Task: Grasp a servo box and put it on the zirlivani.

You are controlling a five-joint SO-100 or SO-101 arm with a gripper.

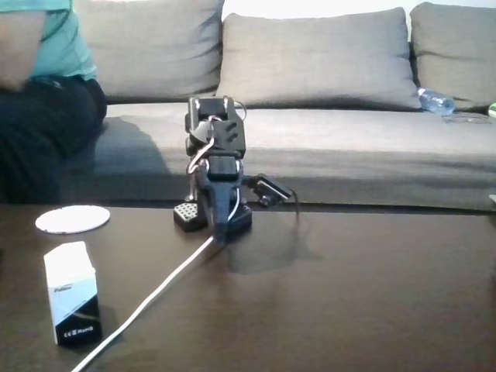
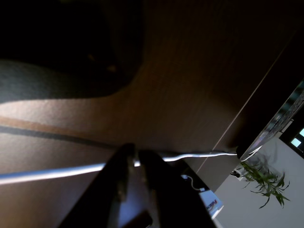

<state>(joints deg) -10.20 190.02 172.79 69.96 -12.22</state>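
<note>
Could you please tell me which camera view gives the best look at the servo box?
The fixed view shows the servo box best: it stands upright on the dark table, fully visible, in front of the zirlivani. In the wrist view a small white and dark shape at the bottom edge may be the box, but that is uncertain.

Home living room: a grey sofa (image 1: 325, 116) with back cushions (image 1: 318, 58) is sitting behind the dark tabletop (image 1: 349, 294), a person (image 1: 43, 93) is lounging on it, a houseplant (image 2: 263, 178) is showing in the wrist view.
</note>
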